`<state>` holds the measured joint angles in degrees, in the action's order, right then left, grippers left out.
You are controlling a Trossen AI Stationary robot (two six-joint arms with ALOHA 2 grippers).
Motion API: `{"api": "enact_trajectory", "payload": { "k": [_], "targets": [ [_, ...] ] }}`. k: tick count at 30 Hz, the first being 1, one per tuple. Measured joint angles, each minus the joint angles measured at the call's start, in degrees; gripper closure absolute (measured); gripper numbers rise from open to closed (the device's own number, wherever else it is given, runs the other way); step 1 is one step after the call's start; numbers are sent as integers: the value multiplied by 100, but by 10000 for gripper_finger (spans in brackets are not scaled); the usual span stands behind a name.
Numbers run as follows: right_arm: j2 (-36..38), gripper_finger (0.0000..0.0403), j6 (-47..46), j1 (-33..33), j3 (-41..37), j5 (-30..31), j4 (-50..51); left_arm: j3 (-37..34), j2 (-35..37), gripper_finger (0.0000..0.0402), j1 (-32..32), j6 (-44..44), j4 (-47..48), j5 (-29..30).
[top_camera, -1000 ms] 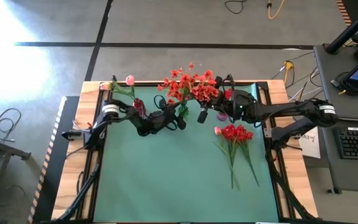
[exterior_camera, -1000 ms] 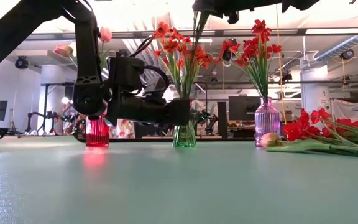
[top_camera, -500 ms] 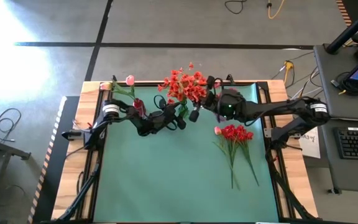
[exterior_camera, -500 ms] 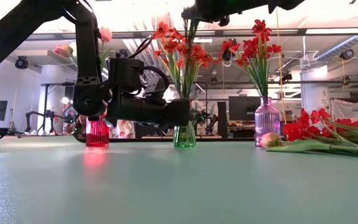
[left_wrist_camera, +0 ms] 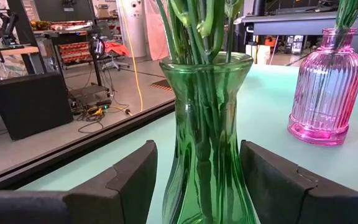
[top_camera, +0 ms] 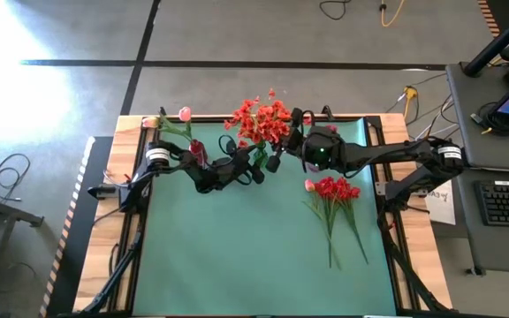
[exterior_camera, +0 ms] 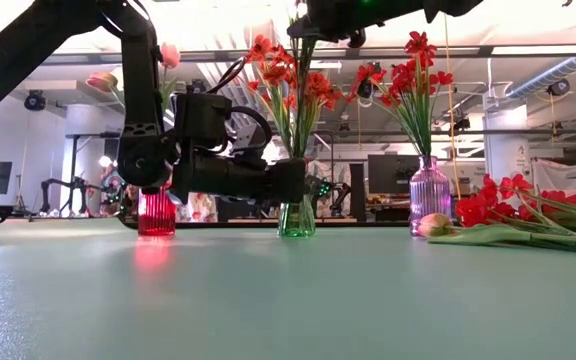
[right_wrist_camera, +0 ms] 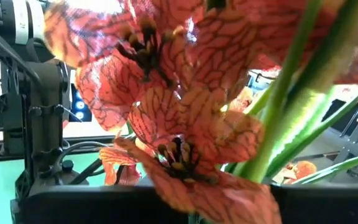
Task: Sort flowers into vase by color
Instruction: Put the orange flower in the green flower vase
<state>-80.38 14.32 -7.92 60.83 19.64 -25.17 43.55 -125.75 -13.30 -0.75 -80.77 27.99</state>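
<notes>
A green glass vase (exterior_camera: 296, 215) with orange-red flowers (top_camera: 259, 119) stands at the far middle of the table. My left gripper (left_wrist_camera: 197, 168) is shut on it. Above it, my right gripper (exterior_camera: 318, 15) is shut on the green stem (exterior_camera: 302, 45) of an orange-red flower (right_wrist_camera: 179, 124). That stem hangs down among the vase's bouquet, which hides its lower end. A red vase (exterior_camera: 156, 212) on the left holds pink tulips (exterior_camera: 168, 55). A pink vase (exterior_camera: 430, 195) on the right holds deep red flowers (exterior_camera: 408, 75). My left gripper has the green vase's lower body (left_wrist_camera: 173, 180) between its two fingers, one on each side. The fingers (left_wrist_camera: 126, 186) come level from the table's left. The vase stands upright with its base on the table. My right gripper holds the flower's stem high up, coming level from the table's right. The picture's upper edge in the low view and the blossoms in the right wrist view hide the contact. The stem hangs below the fingers.
Loose deep red flowers (top_camera: 334, 190) and a pink bud (top_camera: 309, 185) lie on the green mat at the right, stems toward the near edge. The rest of the mat's near half (top_camera: 237, 256) is bare. My right arm (top_camera: 387, 157) reaches over the far right of the table.
My right gripper has moved toward the table's left, carrying the hanging stem over the green vase's bouquet. It stays shut. The vases have not moved.
</notes>
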Motion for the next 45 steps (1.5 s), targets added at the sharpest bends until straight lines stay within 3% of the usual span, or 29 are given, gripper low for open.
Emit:
{"api": "enact_trajectory", "payload": {
  "k": [20, 45],
  "targets": [
    [-74, 390, -689, -220, 61, 125, 221, -4, 0, 192, 0, 2, 4, 0],
    [-563, 390, -725, -225, 78, 141, -107, -7, 0, 192, 0, 2, 33, 0]
  ]
}}
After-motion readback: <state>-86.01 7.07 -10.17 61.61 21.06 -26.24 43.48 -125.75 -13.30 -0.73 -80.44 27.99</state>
